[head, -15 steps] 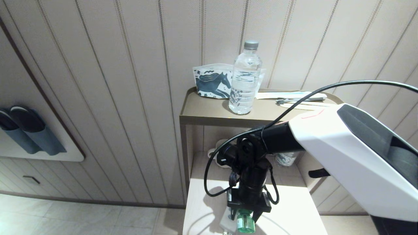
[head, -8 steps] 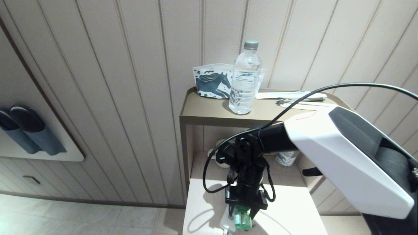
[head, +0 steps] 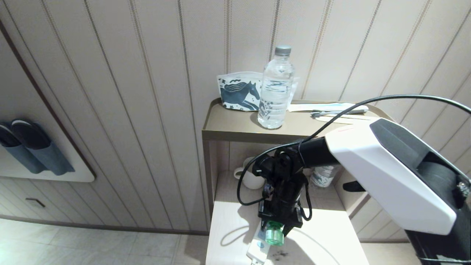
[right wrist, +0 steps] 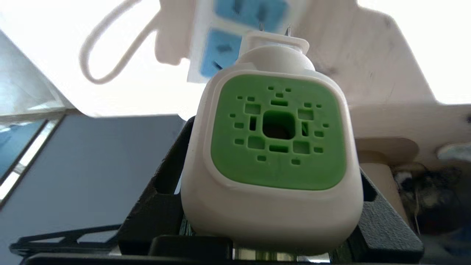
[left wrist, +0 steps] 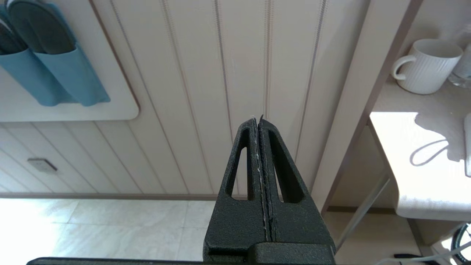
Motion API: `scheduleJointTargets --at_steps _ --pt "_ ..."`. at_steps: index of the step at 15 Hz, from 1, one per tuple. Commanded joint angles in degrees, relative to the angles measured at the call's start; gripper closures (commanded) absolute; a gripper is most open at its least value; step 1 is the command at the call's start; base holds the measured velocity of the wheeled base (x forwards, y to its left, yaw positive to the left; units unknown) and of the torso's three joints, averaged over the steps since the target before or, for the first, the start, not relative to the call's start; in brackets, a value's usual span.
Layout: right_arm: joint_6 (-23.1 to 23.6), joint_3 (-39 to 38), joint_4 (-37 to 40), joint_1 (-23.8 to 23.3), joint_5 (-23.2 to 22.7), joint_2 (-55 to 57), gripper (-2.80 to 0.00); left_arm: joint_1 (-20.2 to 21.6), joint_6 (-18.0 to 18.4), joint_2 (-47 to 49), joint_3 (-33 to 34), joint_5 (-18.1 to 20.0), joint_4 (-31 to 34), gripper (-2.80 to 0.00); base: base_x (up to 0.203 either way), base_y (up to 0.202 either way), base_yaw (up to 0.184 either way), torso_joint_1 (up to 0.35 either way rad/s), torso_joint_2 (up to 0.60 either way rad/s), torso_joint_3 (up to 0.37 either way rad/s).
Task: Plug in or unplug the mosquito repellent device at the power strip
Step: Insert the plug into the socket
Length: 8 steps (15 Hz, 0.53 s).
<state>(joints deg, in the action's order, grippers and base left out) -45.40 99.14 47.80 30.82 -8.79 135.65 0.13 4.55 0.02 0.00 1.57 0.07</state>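
Observation:
My right gripper [head: 275,229] is shut on the mosquito repellent device [head: 274,235], its fingers [right wrist: 162,191] clamped against both white sides. In the right wrist view the device [right wrist: 278,132] shows its bright green perforated top, and its two metal prongs [right wrist: 289,30] stand bare, pointing at the pale blue socket faces of the power strip [right wrist: 220,51]. The white power strip [head: 257,247] lies on the pale table just under the device. My left gripper [left wrist: 258,119] is shut and empty, parked off to the side facing the panelled wall.
A white mug [head: 252,178] and a small bottle [head: 322,176] stand on the lower shelf behind the gripper. The upper shelf [head: 228,127] carries a clear water bottle [head: 276,88], a horse-print pouch [head: 239,92] and utensils [head: 338,112]. The shadow of the arm's cable [right wrist: 106,48] loops on the table.
My right gripper has carried the device away from the table's front edge toward the shelf, over the power strip. More of the strip now shows below it. The left arm is still.

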Motion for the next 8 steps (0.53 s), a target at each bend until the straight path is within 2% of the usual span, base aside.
scheduleJointTargets --at_steps 1,8 --pt "-0.2 -0.1 -1.0 -0.1 -0.1 0.6 0.0 0.0 0.0 0.0 0.0 0.0 0.0 0.0 0.0 0.0 0.0 0.0 0.0 0.0" --pt "0.3 0.3 -1.7 -0.1 -0.1 1.5 0.0 0.0 0.0 0.0 0.0 0.0 0.0 0.0 0.0 0.0 0.0 0.0 0.0 0.0"
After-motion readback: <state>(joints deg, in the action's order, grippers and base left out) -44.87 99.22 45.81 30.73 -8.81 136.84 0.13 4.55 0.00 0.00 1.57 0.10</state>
